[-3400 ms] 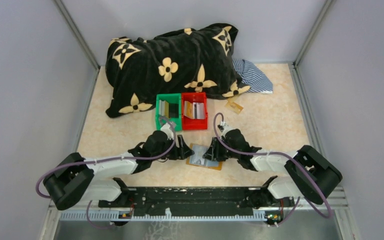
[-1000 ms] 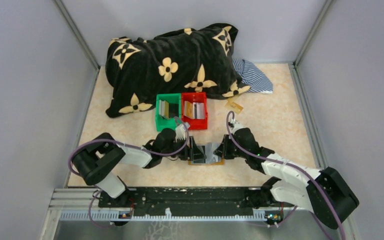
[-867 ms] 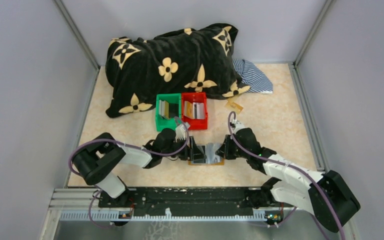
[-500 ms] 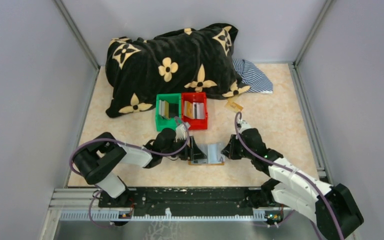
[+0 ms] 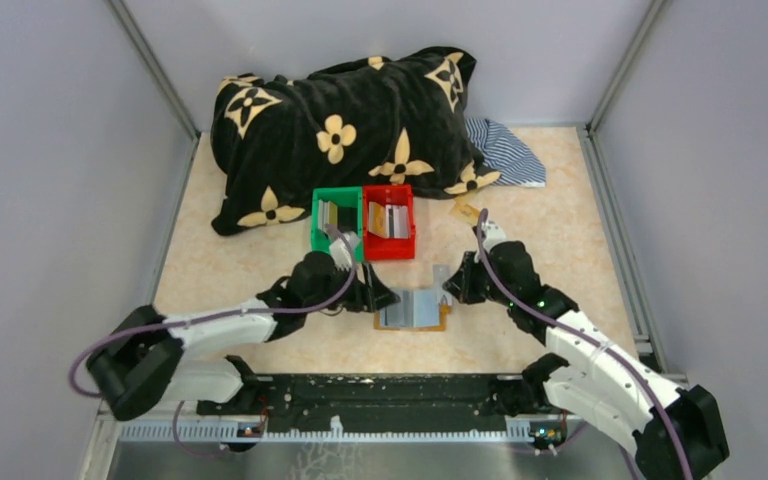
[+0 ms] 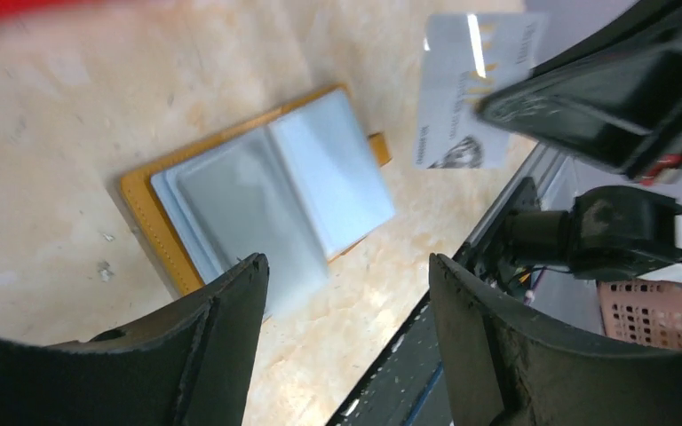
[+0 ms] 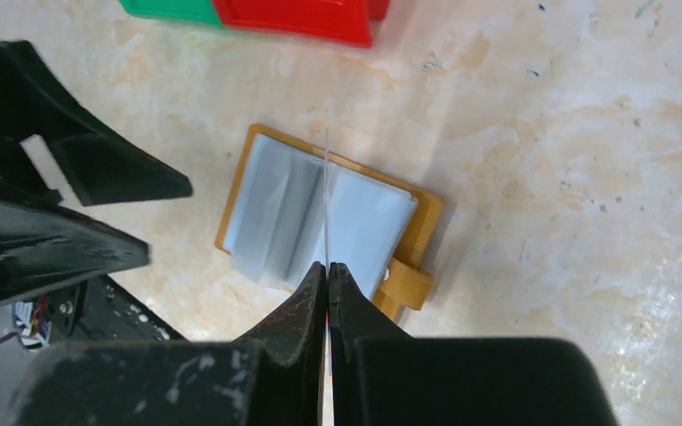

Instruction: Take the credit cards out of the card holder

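Moved since earlier: right gripper (image 5: 457,285) has pulled away rightward, off the card holder (image 5: 412,308); left gripper (image 5: 378,293) has drawn back slightly.
Card holder: lies open and flat between both grippers, strap tab toward the right arm.
Left jaws: spread, empty, beside the holder's left edge.
Right jaws: pinching a silvery credit card (image 6: 462,89), held on edge above the holder's right side.
Key relation: red bin (image 5: 390,220) lies beyond and left of the held card; I judge the left arm nearer.

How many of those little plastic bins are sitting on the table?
2. A green bin and a red bin stand side by side, touching, just in front of the black flowered pillow. More could be hidden behind the pillow.
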